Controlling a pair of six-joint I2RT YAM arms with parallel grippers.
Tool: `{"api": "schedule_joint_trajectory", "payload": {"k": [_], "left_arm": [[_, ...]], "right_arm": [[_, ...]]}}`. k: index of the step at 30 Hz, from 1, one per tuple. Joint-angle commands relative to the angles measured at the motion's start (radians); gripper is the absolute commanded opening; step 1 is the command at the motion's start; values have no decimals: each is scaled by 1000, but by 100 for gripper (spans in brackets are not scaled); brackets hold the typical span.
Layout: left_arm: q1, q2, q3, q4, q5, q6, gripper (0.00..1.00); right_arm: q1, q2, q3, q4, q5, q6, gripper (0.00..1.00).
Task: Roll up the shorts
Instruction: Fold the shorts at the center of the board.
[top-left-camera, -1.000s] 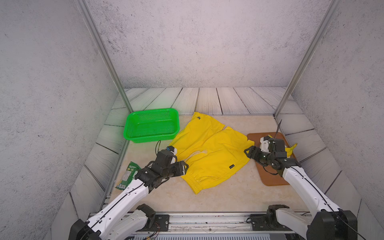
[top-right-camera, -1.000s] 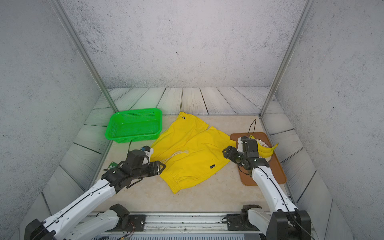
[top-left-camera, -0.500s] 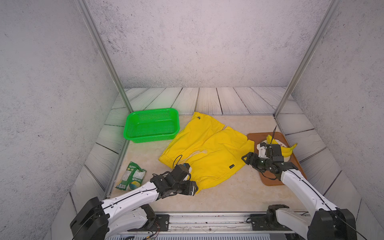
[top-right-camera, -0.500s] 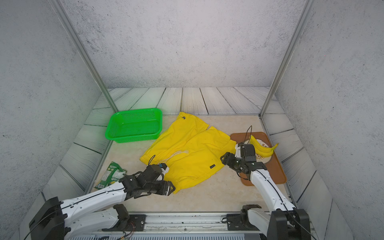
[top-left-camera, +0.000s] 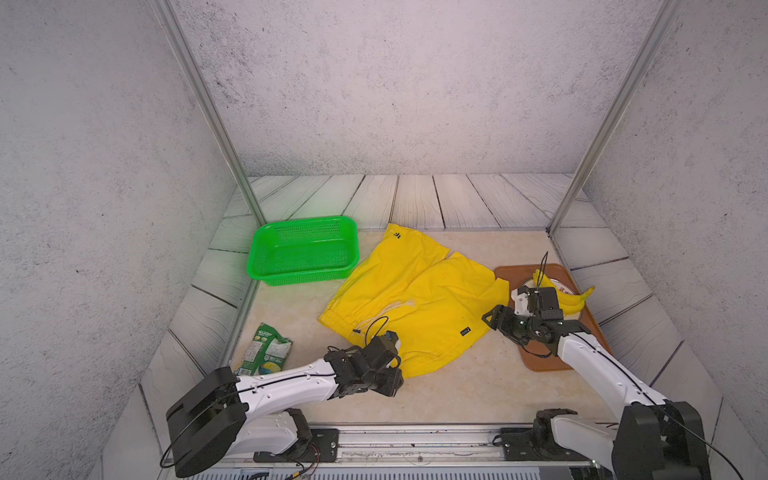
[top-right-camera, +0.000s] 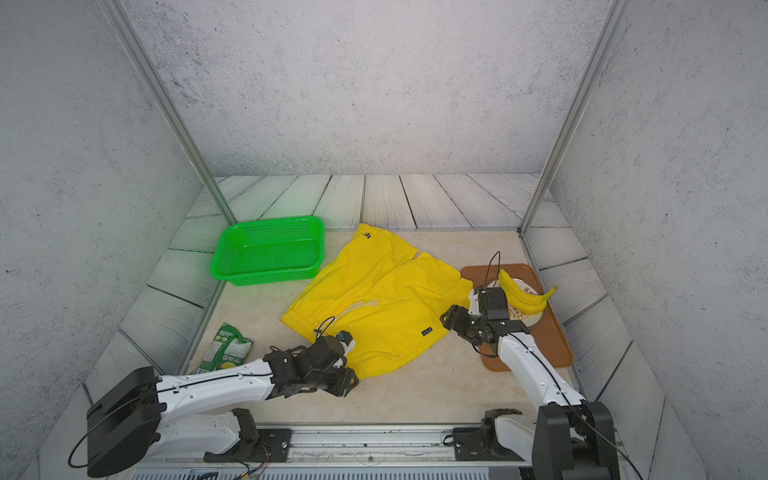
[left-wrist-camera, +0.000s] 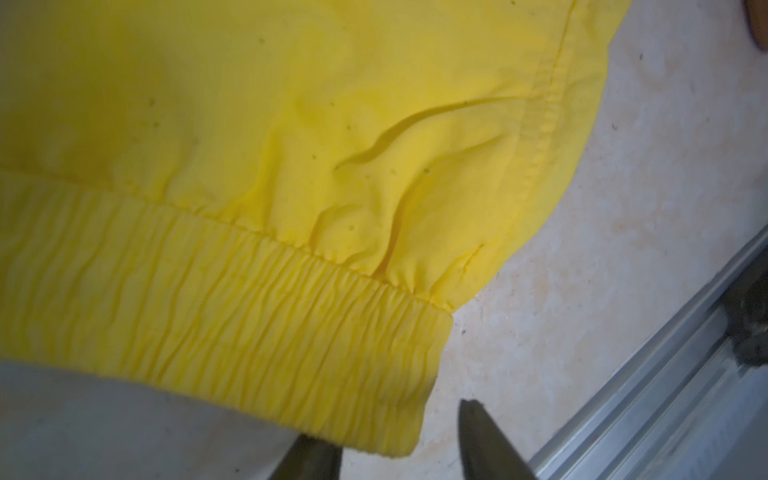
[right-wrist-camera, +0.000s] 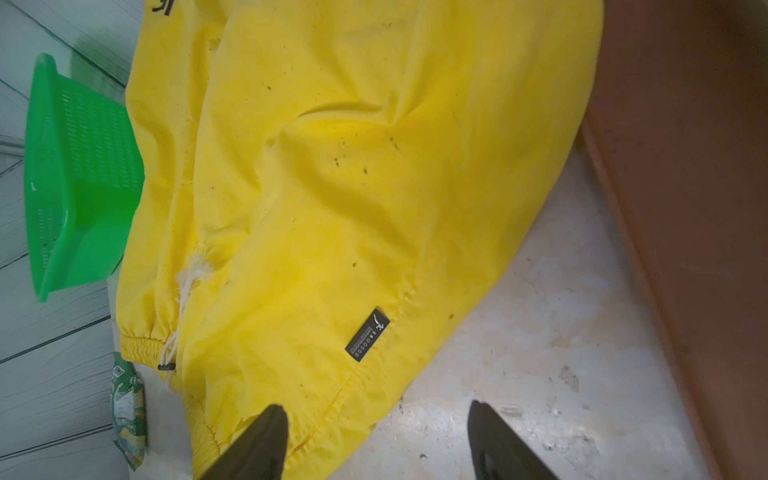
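Grey speckled walls and pale plank panels close in a beige counter. Near its front edge the left gripper lies low with its jaws parted and nothing pinched. The corner of the elastic waistband sits just ahead of the gap; one fingertip meets the band's edge and the other stands over bare counter. The right gripper is likewise spread wide and grasps nothing. One of its fingers hangs over the side edge of the shorts and the other over the counter, close to a small black label.

Between the two, the shorts lie spread out in the middle of the counter. The waistband faces the near left, with the white drawstring loose on the fabric. Beyond them, a green basket stands just beside the far leg. A brown tray at the robot's right meets the other leg's hem and carries bananas. A crumpled green snack packet lies near the left arm.
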Motion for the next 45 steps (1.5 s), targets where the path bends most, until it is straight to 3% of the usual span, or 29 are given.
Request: {"api": "schedule_joint_trajectory", "payload": {"k": [1,3,7,12,18,23,28,32,42,45], "left_arm": [[-6,30,24,-2,-65,15,21],[-7,24,28,-50,-98,8,1],[-18,-85,12,-176,-199,-12,0],[-21,-325,-15,-386,-333,-81,0],[-23,-429,-61,-424,-346,-138,0],[-23,-384,-61,-414,-312,-126,31],[-23,-366,-85,-365,-268,-129,48],[-25,-352,-100,-346,-228,-135,54],[-41,-323,-157,-209,-138,-125,59],[-45,-271,-152,-183,-147,-114,57]], "right_arm": [[4,35,83,-34,68,-28,72],[5,57,129,-68,131,-33,71],[4,99,208,-98,211,-38,72],[2,181,303,-139,267,-50,72],[4,285,341,-127,262,-54,69],[4,366,366,-150,265,-71,66],[3,404,359,-156,269,-64,66],[2,430,355,-159,296,-70,65],[3,477,355,-123,287,-58,34],[2,479,349,-110,280,-50,20]]}}
